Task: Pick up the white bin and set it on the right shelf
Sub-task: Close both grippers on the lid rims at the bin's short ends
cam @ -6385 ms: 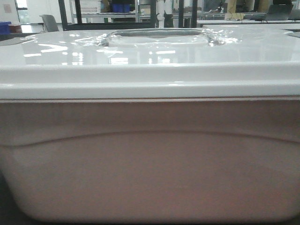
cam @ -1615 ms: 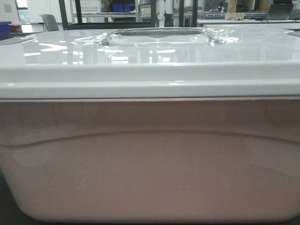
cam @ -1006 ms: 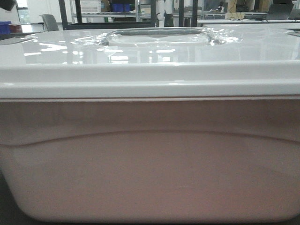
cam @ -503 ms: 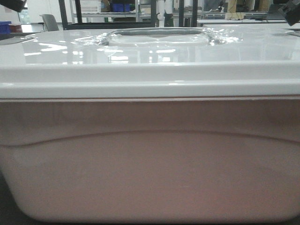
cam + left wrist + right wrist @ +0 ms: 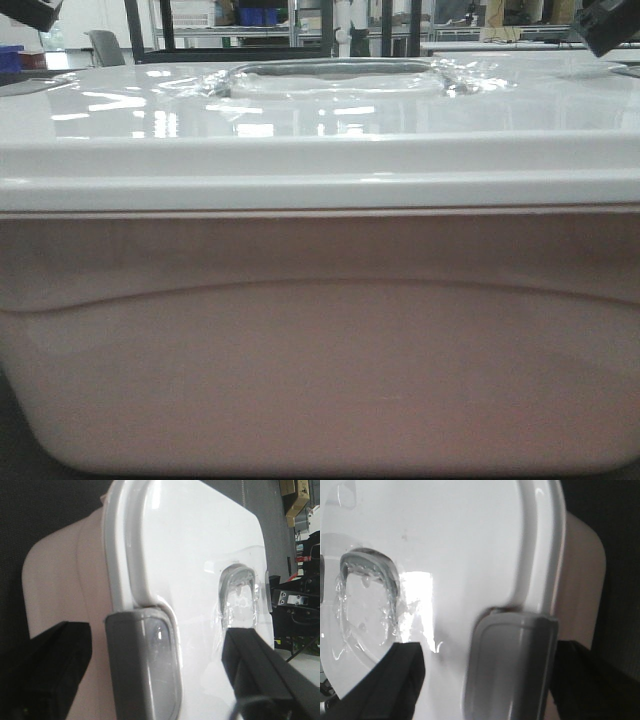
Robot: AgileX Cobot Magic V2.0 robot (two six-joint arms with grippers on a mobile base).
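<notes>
The white bin (image 5: pixel 320 340) fills the front view, with a pinkish translucent body and a glossy white lid (image 5: pixel 320 110) with a recessed handle (image 5: pixel 335 75). My left gripper (image 5: pixel 155 680) is open. It straddles the grey latch (image 5: pixel 145 660) at the bin's left end, one finger (image 5: pixel 260 670) over the lid, the other (image 5: pixel 50 670) beside the wall. My right gripper (image 5: pixel 490 680) is open and straddles the grey latch (image 5: pixel 510 665) at the right end in the same way. Both show as dark tips in the front view's top corners, the left gripper (image 5: pixel 25 10) and the right gripper (image 5: pixel 605 25). The right shelf is out of view.
Behind the bin stand dark and steel racks (image 5: pixel 160 25) with blue crates (image 5: pixel 257 15), a grey chair (image 5: pixel 105 45) and tables (image 5: pixel 520 45). A dark surface (image 5: pixel 45 510) lies under the bin.
Both grippers have come into the front view at the top corners, the left one first, and now sit lower over the bin's ends. The bin has not moved.
</notes>
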